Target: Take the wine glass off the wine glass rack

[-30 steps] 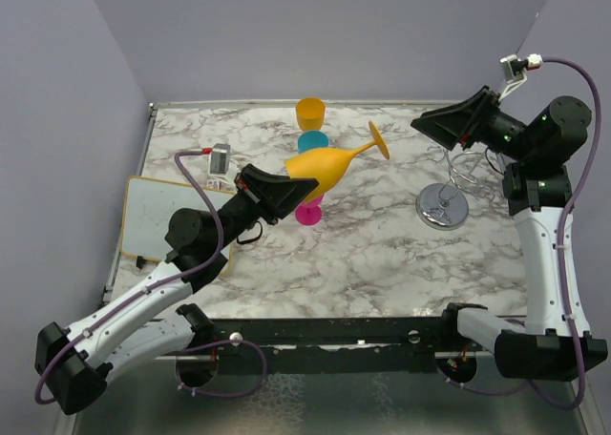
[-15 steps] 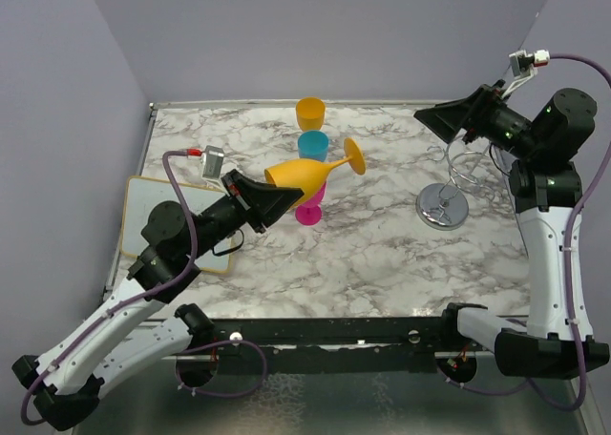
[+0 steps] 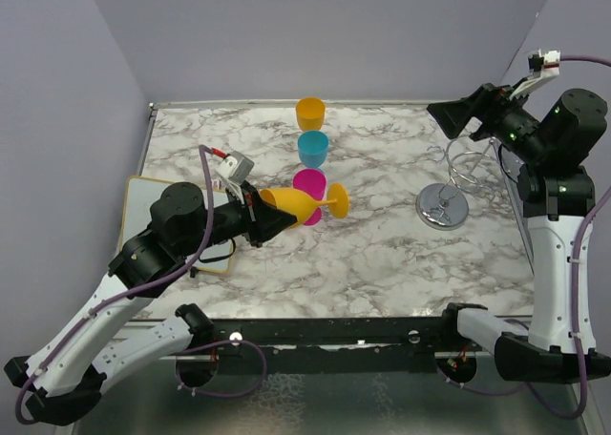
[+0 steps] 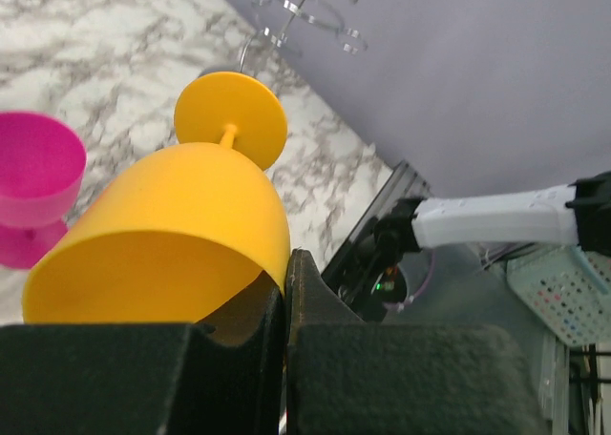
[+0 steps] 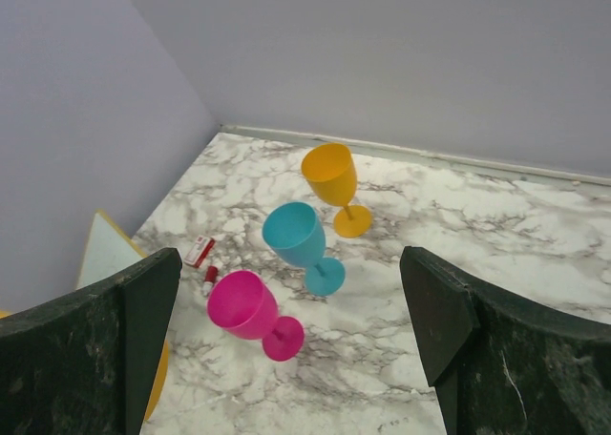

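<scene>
Beside the pink glass (image 3: 307, 184), left fingers (image 4: 401, 383) pinch the wine glass (image 3: 294, 206).

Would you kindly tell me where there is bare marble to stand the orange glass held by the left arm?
The widest bare marble is the front strip between whiteboard and rack. A smaller gap lies between the pink glass and the rack. Crowded: the centre line of pink glass, blue glass and far orange glass.
</scene>
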